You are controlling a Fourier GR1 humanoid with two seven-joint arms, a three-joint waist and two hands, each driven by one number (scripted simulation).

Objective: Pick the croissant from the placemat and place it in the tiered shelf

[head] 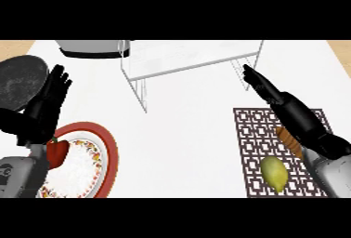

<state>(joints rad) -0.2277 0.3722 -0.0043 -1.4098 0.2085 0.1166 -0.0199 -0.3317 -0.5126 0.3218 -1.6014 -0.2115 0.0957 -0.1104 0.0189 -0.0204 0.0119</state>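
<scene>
Croissant, an orange-brown pastry, lies on the patterned brown placemat at the right of the white worktop, mostly hidden beneath the right forearm, with only its upper part showing. A yellow-green lemon lies on the same mat, just below the croissant and nearer the robot. The right hand stretches past the mat's far edge toward the tiered shelf, a white wire-legged rack at the top centre of the view; its fingers are straight and close together, holding nothing, their tips near a shelf leg, though contact cannot be confirmed. The left hand rests at the left edge, fingers up and relaxed, empty, above a red-rimmed plate that carries a red pepper. A dark round pan sits at far left and a grey pot behind the shelf. Judging from this, the croissant is not yet grasped. To do this step well, the right hand would likely need to come back over the mat, spread its fingers, and lower onto the pastry alone, keeping clear of the lemon beside it.
</scene>
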